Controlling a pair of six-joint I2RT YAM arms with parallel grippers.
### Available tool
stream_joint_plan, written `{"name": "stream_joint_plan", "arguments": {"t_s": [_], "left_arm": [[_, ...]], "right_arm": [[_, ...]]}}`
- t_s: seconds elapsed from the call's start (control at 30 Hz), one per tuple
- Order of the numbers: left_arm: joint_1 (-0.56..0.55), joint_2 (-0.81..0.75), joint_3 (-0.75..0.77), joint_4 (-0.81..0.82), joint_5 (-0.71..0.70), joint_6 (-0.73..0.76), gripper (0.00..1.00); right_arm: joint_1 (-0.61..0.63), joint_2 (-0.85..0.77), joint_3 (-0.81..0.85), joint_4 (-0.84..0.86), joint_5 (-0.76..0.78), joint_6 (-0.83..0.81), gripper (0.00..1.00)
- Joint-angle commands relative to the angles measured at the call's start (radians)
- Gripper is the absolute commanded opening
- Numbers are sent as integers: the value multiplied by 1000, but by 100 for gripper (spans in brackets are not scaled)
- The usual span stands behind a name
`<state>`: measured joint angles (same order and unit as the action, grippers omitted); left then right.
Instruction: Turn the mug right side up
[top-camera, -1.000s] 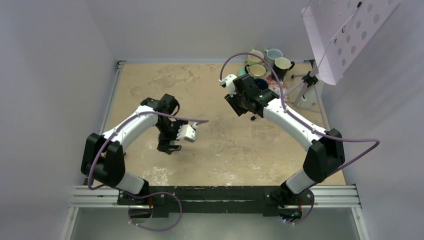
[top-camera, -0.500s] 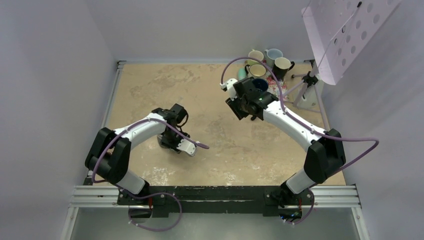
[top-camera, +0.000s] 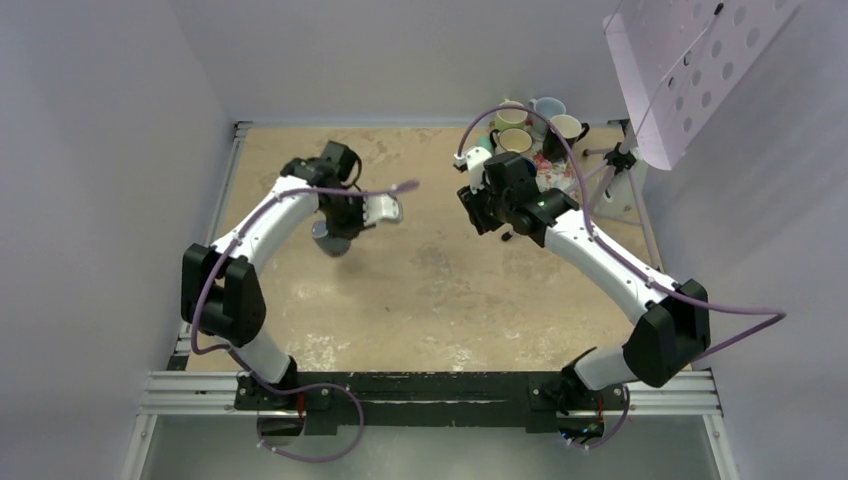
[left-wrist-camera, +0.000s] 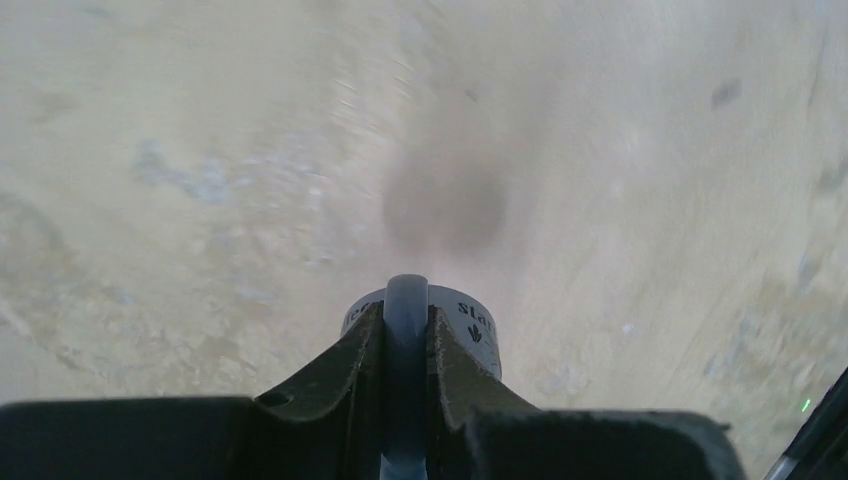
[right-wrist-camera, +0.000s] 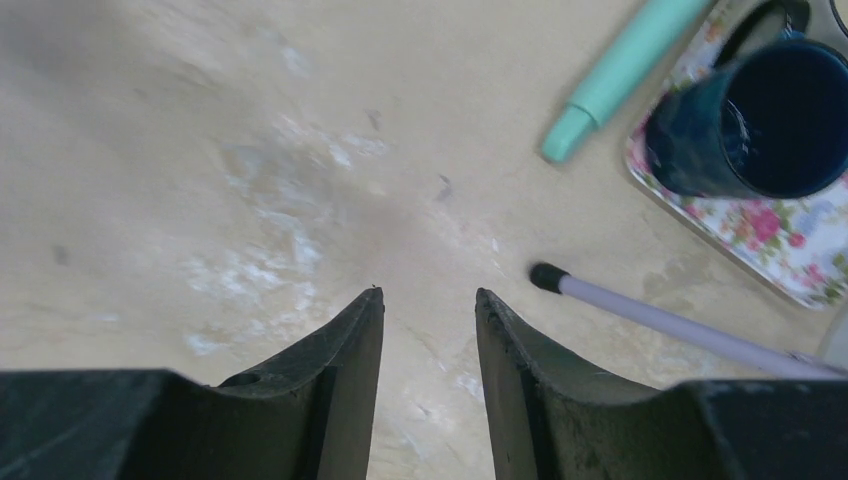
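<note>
A sand-coloured, blotchy table (top-camera: 440, 290) carries a flowered tray (right-wrist-camera: 790, 255) at its far right, with a dark blue mug (right-wrist-camera: 720, 150) upright on it. A mint-green stick (right-wrist-camera: 620, 70), maybe a marker, lies just beside the tray. Near both runs a lilac tripod leg (right-wrist-camera: 680, 322) with a black tip. Cream (top-camera: 512, 115), pale blue (top-camera: 548, 106) and black (top-camera: 565, 128) mugs crowd the corner under a perforated panel (top-camera: 690, 60).
</note>
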<state>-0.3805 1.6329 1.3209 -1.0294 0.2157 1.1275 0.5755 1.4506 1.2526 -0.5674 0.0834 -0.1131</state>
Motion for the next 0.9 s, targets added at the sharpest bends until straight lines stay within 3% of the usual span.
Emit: {"name": "stream_joint_plan", "arguments": {"t_s": [0.0,0.1,0.2,0.3,0.43,0.87], "left_arm": [[107,18,297,-67,359,-450,0],[132,20,390,-20,533,-652,0],[134,-8,403,105,669,-848,0],[133,-43,391,224,761,-978,0],[133,-80,357,375,829,-1114,0],[118,-84,286,586,883,-1322,0]], "right_arm": [[-4,-95,-4,184,-244,102,42],[-4,-168,-92,438,-467,246,44],[-3,-200,-179,702,-557,412,53],[-2,-180,-195,797,-595,500,65],[4,-142,-211,906,-659,596,71],[30,-1,-216,1257,-832,865,65]]}}
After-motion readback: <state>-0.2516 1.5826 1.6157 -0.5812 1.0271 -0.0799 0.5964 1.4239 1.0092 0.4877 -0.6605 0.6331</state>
